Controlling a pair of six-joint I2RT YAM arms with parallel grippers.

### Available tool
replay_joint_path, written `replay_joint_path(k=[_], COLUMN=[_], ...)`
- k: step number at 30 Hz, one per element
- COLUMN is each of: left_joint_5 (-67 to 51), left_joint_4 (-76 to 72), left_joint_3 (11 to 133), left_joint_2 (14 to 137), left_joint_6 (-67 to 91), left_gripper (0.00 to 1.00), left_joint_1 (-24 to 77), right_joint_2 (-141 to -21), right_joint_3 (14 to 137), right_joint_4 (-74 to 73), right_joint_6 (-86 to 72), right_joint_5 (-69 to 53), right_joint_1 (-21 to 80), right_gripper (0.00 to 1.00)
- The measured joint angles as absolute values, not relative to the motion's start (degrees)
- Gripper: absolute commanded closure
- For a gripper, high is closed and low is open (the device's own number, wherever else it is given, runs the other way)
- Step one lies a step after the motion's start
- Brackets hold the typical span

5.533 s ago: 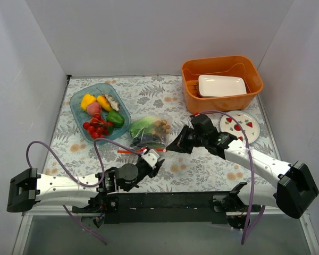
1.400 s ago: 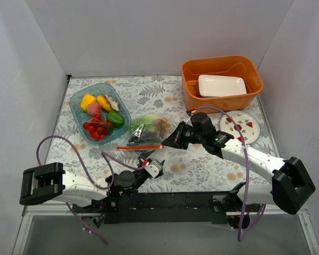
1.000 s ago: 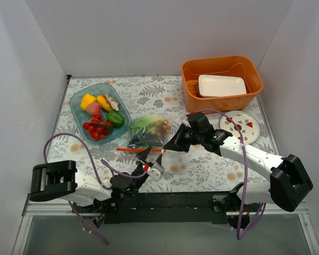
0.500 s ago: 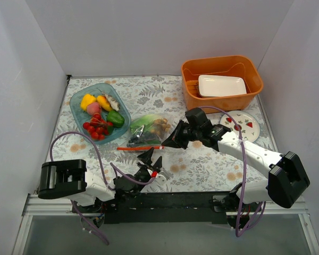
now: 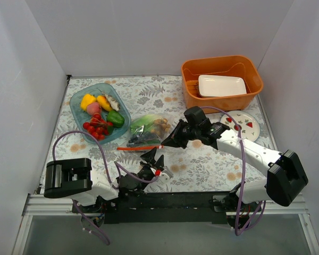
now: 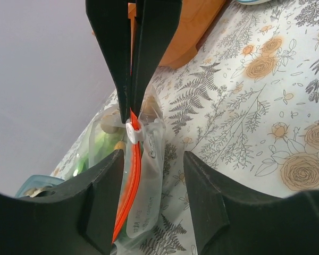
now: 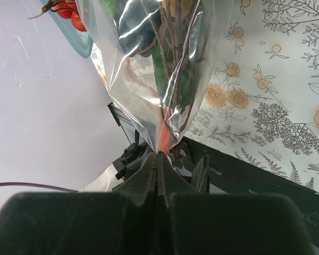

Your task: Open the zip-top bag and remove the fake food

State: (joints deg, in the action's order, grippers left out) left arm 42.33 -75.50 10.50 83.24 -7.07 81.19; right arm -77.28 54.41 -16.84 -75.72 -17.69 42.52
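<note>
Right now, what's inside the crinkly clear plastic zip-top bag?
Showing through the zip-top bag: leafy light-green toy lettuce, a cluster of small brown pieces, and a dark-green piece. Whatever lies under them is covered.

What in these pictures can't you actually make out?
- Whether the zip-top bag is unzipped: top view, its red zip strip is too small; right wrist view, glare and creases hide it.
- Fake food: right wrist view, just dark and green blurs behind crinkled plastic.
- Orange basket's floor: top view, the white dish covers it.
- Right hand: left wrist view, the top edge cuts off all but its fingers.
</note>
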Motion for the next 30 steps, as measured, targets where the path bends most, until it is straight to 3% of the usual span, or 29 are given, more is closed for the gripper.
replay_joint_path(k=[16, 30], left_joint_5=[38.7, 37.0], left_joint_4=[-75.9, -75.7], left_joint_3=[11.1, 11.3], left_joint_2=[77.6, 77.4], left_joint_6=[-1.1, 2.5], left_gripper=[0.60, 0.59], left_joint_1=[78.3, 78.2], right_joint_2=[-79.3, -79.7], right_joint_3=[55.5, 56.2], right_joint_4=[-17.0, -17.0], right_joint_6=[-77.9, -78.3], right_joint_5=[-17.9, -18.0], right_joint_1=[42.9, 42.9], right_gripper=[0.99, 0.99])
